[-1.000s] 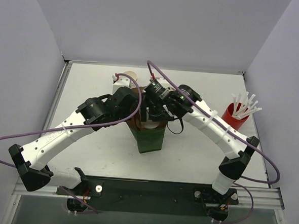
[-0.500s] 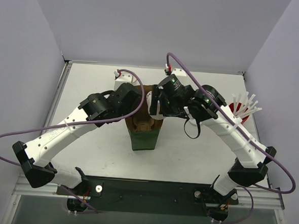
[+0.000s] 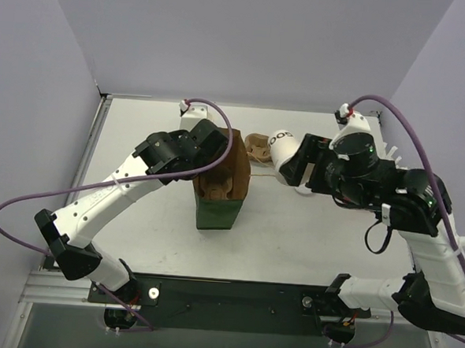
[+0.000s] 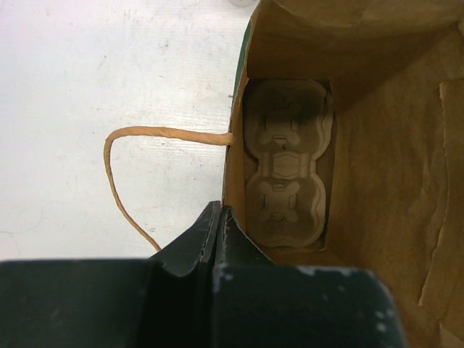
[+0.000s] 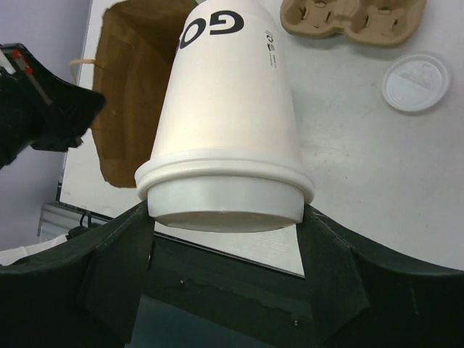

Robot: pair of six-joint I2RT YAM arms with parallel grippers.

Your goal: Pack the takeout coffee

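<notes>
A: Over the desk's (image 3: 140, 137) right half, toward the far edge, the coffee cup (image 3: 281, 148) hangs in the right gripper (image 5: 226, 212). A second ago that gripper was at the paper bag's (image 3: 219, 197) mouth, mid-desk. The arm has since swung out right and the cup is clear of the bag.

B: Grip state?

A: Right jaws are spread wide and clamped on the cup's sides near its wide end. The left gripper (image 4: 220, 225) is closed on the bag's left rim, holding the mouth open. The bag has also slid a bit toward the left edge compared with a second ago.

B: Cup condition?

A: White paper, tapered, with black "GO" print on the wall. The white lid (image 5: 225, 206) is seated on the wide end.

B: Orientation?

A: Lying over, not upright. The long axis runs roughly front to back across the desk. The base points mostly toward the far edge and the lid end faces back at the wrist. In the wrist view the base tips down toward the desk.

B: Anything else nearby?

A: One cardboard carrier (image 4: 290, 174) sits flat in the bag's bottom. A second carrier (image 3: 258, 148) is on the desk just past the bag's far side, just beside the cup's base. A loose lid (image 5: 417, 81) lies on the desk near that carrier.
</notes>
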